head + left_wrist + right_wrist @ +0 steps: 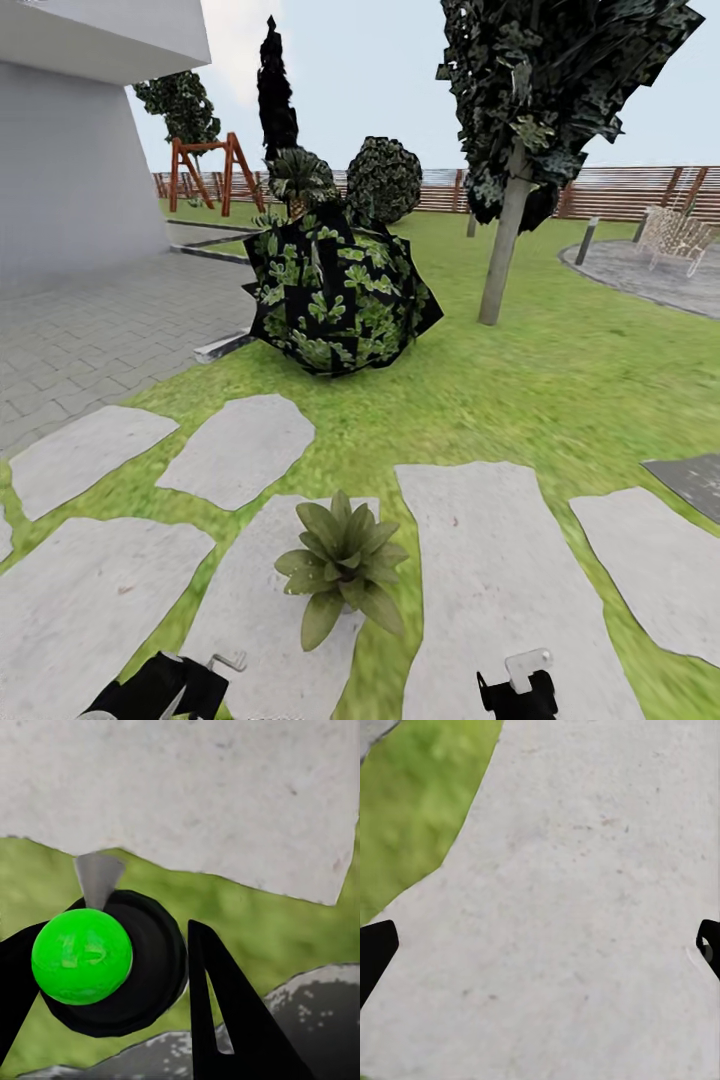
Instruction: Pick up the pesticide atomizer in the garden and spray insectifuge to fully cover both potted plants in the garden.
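lawn w/ stepping stones [500, 560], potted plant [343, 565] ahead; left jaws seemingly pinching atomizer [112, 964], right jaws spread.

Flat, bright daylight fills the head view, with a pale hazy sky [330, 70] and no clear sun direction. Shadows are almost missing: the potted plant [343, 565] throws only a faint dark patch beneath its leaves onto the stepping stone [270, 610], and the tree trunk [503, 240] leaves the lawn [560, 380] unshaded. The wide lens bends things near the edges, so the building wall [70, 170] at far left leans and the fence [620, 190] smears. Foliage on the big shrub [335, 295] looks blocky and low in detail. In the left wrist view, a green ball [82, 956] shows soft glossy highlights; the grass there is blurred. The right wrist view's stone is evenly lit and slightly soft.
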Motion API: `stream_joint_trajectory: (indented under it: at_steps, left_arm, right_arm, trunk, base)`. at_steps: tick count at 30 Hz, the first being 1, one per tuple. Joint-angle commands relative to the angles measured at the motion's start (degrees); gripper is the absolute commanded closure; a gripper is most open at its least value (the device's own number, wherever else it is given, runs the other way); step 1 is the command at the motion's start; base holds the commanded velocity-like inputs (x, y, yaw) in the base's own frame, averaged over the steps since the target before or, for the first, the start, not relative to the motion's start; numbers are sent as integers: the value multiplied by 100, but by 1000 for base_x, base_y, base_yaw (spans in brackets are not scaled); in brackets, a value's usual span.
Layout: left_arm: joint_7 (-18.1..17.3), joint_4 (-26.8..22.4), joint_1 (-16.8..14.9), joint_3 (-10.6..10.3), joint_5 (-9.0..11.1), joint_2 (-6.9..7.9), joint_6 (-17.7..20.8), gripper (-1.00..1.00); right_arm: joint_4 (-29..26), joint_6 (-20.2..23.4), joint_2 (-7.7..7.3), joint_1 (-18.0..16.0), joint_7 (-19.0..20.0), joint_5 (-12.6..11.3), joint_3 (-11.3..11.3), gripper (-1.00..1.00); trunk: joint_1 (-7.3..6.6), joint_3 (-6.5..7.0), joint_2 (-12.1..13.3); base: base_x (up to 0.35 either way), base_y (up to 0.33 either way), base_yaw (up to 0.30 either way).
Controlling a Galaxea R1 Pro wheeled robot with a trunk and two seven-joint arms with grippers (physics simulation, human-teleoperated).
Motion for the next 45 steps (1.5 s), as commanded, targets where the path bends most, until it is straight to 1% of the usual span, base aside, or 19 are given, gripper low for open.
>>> stream_joint_trajectory:
  at_steps: [1, 8, 13, 16, 20, 26, 27, 29, 32, 41, 43, 45]
  left_arm:
    - [-1, -16, -1, -33, -7, 0, 22, 100]
    - [13, -19, -3, -30, 0, -59, 12, 100]
    - [17, -19, -8, -29, -8, -72, 20, 100]
    - [18, -37, -9, -30, -9, -84, 21, 100]
    - [16, -493, 66, -30, -16, -86, 41, 100]
    - [16, -561, 76, -46, -26, -82, 57, 100]
    - [14, -558, 76, -48, -27, -82, 104, 100]
    - [14, -575, 76, -54, -27, -78, 326, 100]
    - [10, -581, 76, -63, -26, -77, 440, 100]
    - [11, -573, 76, -75, -27, -75, 478, 100]
    - [10, -573, 76, -78, -27, -73, 478, 100]
    - [9, -573, 76, -77, -27, -73, 478, 100]
  right_arm:
    - [1, -10, -3, -2, -42, 1, 49, -100]
    - [6, -10, -3, -2, -42, 3, 49, -100]
    - [9, -10, -3, -2, -42, 4, 49, -100]
    - [9, -10, -3, -2, -42, 4, 49, -100]
    - [9, -10, -3, -2, -42, 4, 49, -100]
    - [9, -10, 0, -2, -42, 0, 49, -100]
    - [6, -10, 3, -2, -39, -3, 49, -100]
    - [8, -10, 5, -2, -35, -4, 49, -100]
    - [2, -10, 5, -2, -36, -5, 49, -100]
    - [6, -10, -1, -2, -35, 2, 56, -100]
    - [0, -10, 37, -2, -33, -5, 49, -100]
    - [0, -10, 38, -2, -33, -5, 49, -100]
  trunk:
    - [-1, -5, -2]
    - [-1, -5, -2]
    - [-1, -5, -2]
    - [-1, -5, -2]
    - [-1, -5, -2]
    - [-1, -5, -2]
    - [-1, -5, -2]
    - [-1, -5, -2]
    - [-1, -5, -2]
    - [-1, -5, -2]
    - [-1, -5, -2]
    - [-1, -5, -2]
  base:
    - [0, 0, 106]
    - [0, -11, 21]
    - [0, -228, 5]
    - [0, -269, 149]
    - [63, -272, 260]
    - [105, -264, 120]
    - [43, -119, 12]
    - [14, -40, 4]
    - [5, -13, 1]
    - [0, 0, 0]
    - [0, -30, 0]
    - [0, -144, 0]
